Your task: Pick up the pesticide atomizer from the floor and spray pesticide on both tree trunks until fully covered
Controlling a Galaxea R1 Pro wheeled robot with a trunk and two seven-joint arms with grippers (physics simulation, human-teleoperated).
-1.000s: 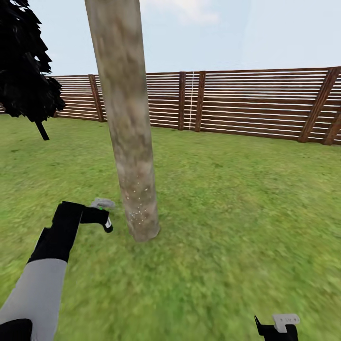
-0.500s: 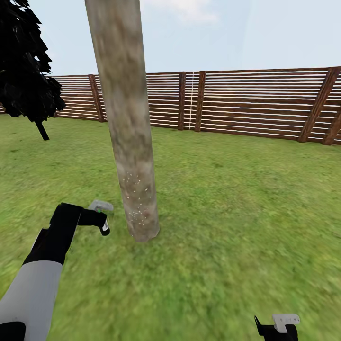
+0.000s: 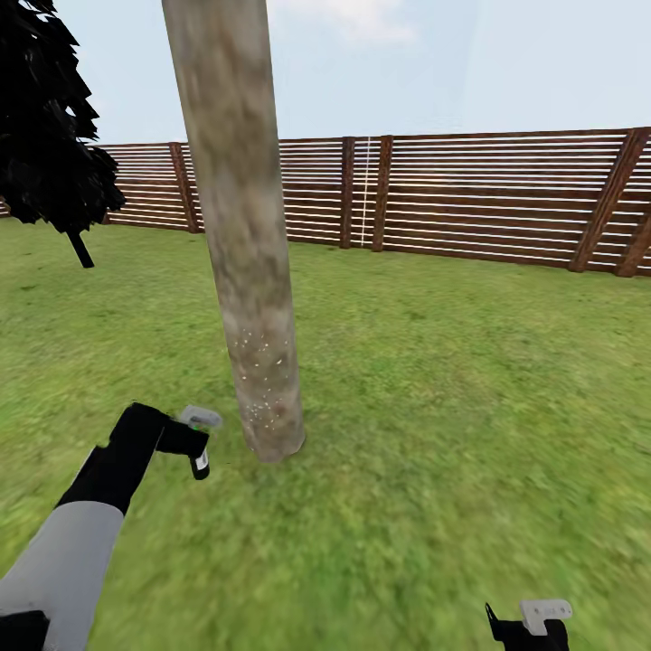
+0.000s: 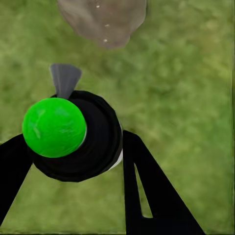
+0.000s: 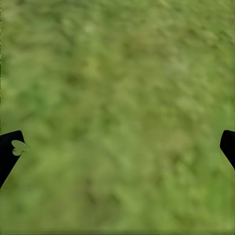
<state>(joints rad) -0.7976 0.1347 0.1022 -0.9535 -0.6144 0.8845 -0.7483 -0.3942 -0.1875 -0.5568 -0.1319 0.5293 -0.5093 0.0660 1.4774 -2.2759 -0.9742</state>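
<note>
The tree trunk (image 3: 244, 226), thick and mottled grey-beige, rises from the lawn (image 3: 434, 389) left of centre, and its foot also shows in the left wrist view as the trunk base (image 4: 105, 19). Pesticide (image 3: 259, 362), a dusting of white specks, dots its lower part. My left gripper (image 3: 192, 443) is shut on the pesticide atomizer (image 3: 201, 461), a black bottle with a grey spray head, held low just left of the trunk's foot. The left wrist view shows the atomizer (image 4: 54, 127) with its green cap between the black fingers (image 4: 147, 196), nozzle towards the trunk. My right gripper (image 3: 532, 626) hangs open over grass.
A brown slatted fence (image 3: 470, 199) runs across the back of the lawn. A dark, narrow tree (image 3: 50, 127) stands at the far left by the fence. Open grass stretches to the right of the trunk, and the right wrist view looks onto grass (image 5: 117, 98).
My left arm has dropped lower and edged a little right, carrying the atomizer down beside the trunk's foot. The right arm and the camera have not moved.
</note>
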